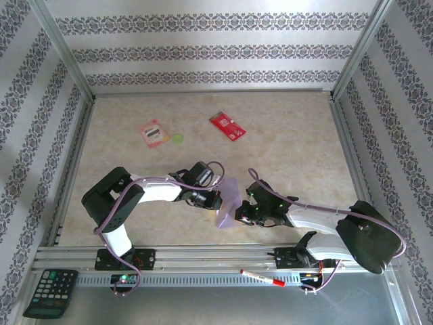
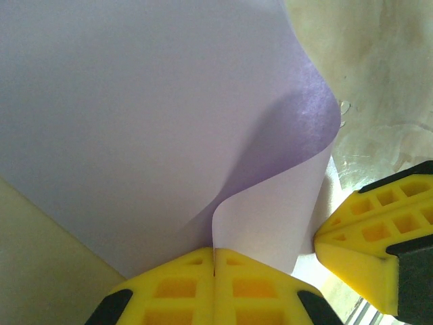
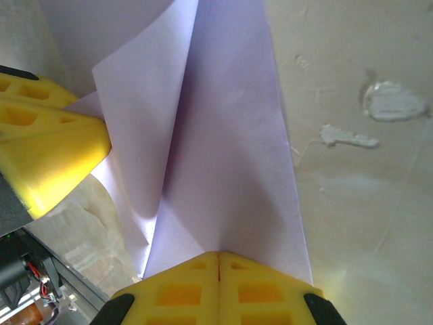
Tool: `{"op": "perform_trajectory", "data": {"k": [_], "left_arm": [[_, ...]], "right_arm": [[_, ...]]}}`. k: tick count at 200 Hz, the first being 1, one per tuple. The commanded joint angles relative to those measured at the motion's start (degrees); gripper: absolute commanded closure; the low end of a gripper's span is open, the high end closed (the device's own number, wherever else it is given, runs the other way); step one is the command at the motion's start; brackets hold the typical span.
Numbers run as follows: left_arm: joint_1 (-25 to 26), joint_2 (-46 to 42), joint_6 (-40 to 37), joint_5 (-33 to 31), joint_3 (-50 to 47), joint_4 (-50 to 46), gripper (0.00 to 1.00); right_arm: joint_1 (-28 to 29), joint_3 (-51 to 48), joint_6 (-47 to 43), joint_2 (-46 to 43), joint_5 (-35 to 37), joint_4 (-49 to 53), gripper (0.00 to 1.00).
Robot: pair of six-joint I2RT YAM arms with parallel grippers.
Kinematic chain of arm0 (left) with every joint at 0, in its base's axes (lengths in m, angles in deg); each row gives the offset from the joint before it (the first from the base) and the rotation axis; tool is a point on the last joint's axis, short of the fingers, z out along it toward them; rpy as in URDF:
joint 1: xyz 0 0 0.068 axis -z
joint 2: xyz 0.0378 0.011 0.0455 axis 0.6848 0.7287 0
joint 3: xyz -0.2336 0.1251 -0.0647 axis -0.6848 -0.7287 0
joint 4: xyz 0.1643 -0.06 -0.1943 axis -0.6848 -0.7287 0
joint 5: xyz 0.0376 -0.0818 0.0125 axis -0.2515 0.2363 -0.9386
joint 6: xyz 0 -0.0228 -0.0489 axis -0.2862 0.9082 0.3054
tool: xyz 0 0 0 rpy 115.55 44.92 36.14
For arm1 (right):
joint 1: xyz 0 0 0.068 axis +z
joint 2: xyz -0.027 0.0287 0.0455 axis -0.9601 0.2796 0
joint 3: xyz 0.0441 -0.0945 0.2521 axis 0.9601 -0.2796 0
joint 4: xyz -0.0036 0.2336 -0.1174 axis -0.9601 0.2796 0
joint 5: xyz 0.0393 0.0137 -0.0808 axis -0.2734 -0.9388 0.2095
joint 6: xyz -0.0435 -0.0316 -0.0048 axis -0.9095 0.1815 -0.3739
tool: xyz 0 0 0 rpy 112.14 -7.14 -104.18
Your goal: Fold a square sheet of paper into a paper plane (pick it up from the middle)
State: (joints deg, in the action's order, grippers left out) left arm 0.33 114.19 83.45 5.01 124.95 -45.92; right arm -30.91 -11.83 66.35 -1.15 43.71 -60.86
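Note:
The square sheet of paper (image 1: pixel 229 202), pale lilac, stands up off the table between my two grippers, curled and creased. My left gripper (image 1: pixel 215 198) is shut on its left side. In the left wrist view the yellow jaws (image 2: pixel 214 261) meet on a curled edge of the sheet (image 2: pixel 135 101), with the right gripper's fingers (image 2: pixel 379 237) close at the right. My right gripper (image 1: pixel 245 211) is shut over the sheet's right side. Its jaws (image 3: pixel 218 264) are over the sheet (image 3: pixel 223 135), and the left gripper's fingers (image 3: pixel 40 149) show at the left. A paper plane is out of view.
A red card (image 1: pixel 227 126), a pink-red packet (image 1: pixel 154 133) and a small green disc (image 1: pixel 177 139) lie toward the back of the table. A calculator lies beside the near rail and a red marker (image 1: pixel 262 277) rests on the rail. Metal frame rails border both sides.

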Motion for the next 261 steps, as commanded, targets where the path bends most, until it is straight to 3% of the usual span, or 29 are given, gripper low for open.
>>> {"op": "perform_trajectory", "data": {"k": [1, 56, 116, 211, 261], "left_arm": [[0.7, 2.3, -0.3, -1.8, -1.4, -1.3, 1.0], [0.7, 3.5, -0.5, -3.1, -2.1, -1.9, 1.0], [0.7, 4.1, -0.4, -3.0, -2.4, -1.6, 1.0], [0.7, 4.0, -1.0, -3.2, -2.2, -2.3, 1.0], [0.7, 3.9, -1.3, -3.6, -2.2, -2.8, 1.0]], "right_arm": [[-0.3, 1.8, -1.7, -1.4, 0.6, 3.2, 0.93], [4.2, 4.7, -0.3, -3.9, 1.6, 0.3, 0.87], [11.0, 6.2, 2.5, 3.8, 2.6, -7.5, 0.94], [12.3, 3.7, 3.0, 11.1, 2.8, -10.7, 0.97], [12.3, 3.8, 3.1, 7.0, 2.8, -8.5, 0.98]]}}
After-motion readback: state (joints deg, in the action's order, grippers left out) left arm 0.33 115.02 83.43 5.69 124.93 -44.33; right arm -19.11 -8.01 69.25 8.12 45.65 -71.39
